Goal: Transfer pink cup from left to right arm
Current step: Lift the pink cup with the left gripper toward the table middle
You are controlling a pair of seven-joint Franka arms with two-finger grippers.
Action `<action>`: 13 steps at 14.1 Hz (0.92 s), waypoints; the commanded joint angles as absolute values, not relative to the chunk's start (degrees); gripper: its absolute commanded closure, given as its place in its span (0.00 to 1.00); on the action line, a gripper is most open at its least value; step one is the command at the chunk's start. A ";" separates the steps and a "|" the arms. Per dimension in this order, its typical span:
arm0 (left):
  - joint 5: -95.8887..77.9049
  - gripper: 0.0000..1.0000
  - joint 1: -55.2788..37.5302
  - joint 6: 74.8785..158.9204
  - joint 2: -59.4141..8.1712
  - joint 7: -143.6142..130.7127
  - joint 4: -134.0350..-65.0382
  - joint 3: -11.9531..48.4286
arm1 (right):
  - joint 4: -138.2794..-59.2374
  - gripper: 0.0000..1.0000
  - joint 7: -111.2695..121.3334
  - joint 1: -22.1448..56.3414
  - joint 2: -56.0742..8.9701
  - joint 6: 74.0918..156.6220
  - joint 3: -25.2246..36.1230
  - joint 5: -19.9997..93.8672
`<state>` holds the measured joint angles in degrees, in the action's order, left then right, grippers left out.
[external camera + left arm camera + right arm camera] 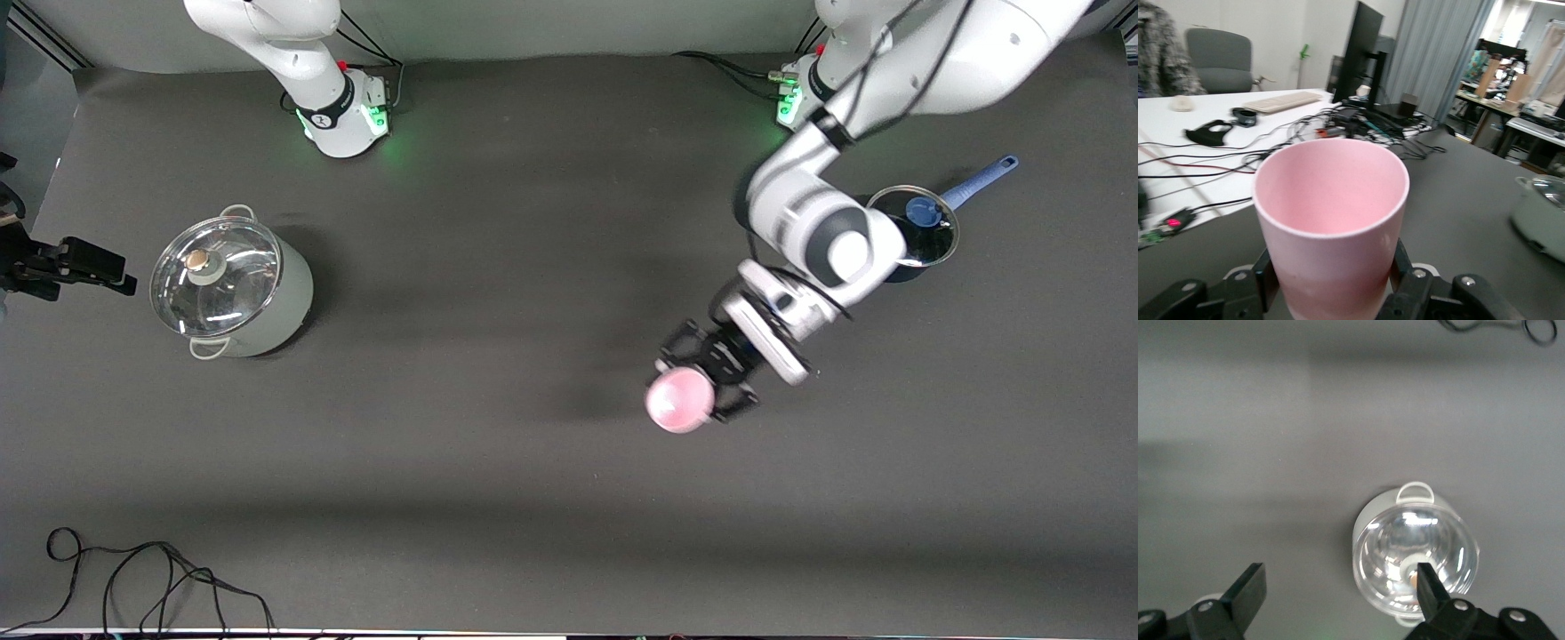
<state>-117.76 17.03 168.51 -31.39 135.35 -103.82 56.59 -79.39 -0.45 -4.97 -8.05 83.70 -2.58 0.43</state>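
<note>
The pink cup (pixel 680 400) is a small pale-pink tumbler. My left gripper (pixel 707 378) is shut on its lower body and holds it up over the table's middle, toward the left arm's end. In the left wrist view the cup (pixel 1331 220) fills the centre with its empty mouth showing, and a black finger (pixel 1265 277) presses on each side of it; the gripper (pixel 1333 283) shows at the bottom of the view. My right gripper (pixel 1341 570) is open and empty, high over the table beside the lidded pot (pixel 1415 553). It is at the left edge of the front view.
A grey-white pot with a glass lid (pixel 231 284) stands toward the right arm's end. A dark saucepan with a glass lid and blue handle (pixel 925 231) stands under the left arm. A black cable (pixel 160 578) lies near the front edge. My right gripper hangs past the pot.
</note>
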 commanded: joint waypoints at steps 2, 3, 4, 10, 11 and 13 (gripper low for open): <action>-120.75 0.60 18.19 174.62 -29.00 134.74 -105.47 68.35 | -77.87 0.00 -18.22 -2.20 -8.17 79.89 -2.63 3.85; -122.07 0.60 18.02 176.47 -28.74 134.56 -105.03 71.42 | -77.70 0.00 -25.07 -0.54 -8.35 79.89 -2.64 5.78; -122.78 0.60 17.50 178.40 -28.04 134.30 -104.33 73.20 | -77.78 0.00 -31.23 1.65 -8.35 79.89 -2.64 6.84; -122.87 0.60 15.38 180.53 -23.99 127.09 -103.45 75.76 | -73.66 0.01 -62.53 16.24 -8.44 79.89 -2.55 10.08; -122.78 0.60 15.38 180.53 -24.08 127.09 -103.45 75.59 | -72.43 0.01 -67.71 16.43 -8.52 79.89 -2.64 13.50; -122.52 0.62 15.47 180.53 -24.26 127.09 -103.45 75.24 | -70.06 0.01 -74.94 16.70 -8.79 80.15 -2.72 18.61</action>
